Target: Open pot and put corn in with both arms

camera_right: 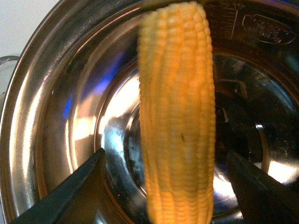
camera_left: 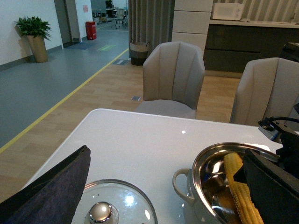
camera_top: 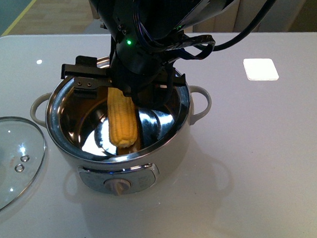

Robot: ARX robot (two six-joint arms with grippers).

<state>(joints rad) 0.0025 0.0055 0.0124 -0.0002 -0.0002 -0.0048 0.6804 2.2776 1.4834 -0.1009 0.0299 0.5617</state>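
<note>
We see the corn inside the pot, lying aslant, its low end at or near the steel floor and its top end tucked under the right gripper. The right jaws are spread wide, one on each side of the corn with a clear gap on both, so nothing pinches it. We can't tell what props it up; it may be leaning on the gripper body. The lid lies flat on the table left of the pot, so the pot is open. The left gripper is held back from the lid, left of the pot, spread and empty. Risks, as we judge them: if the corn does lean on the gripper, lifting out could let it topple, clang on the wall or end up propped against the rim instead of lying flat. The wide jaws sit just inside the pot, so a slanted exit could hook the rim and drag or tip the pot. The loose cables above the pot could snag too. A careless left arm could knock the lid
</note>
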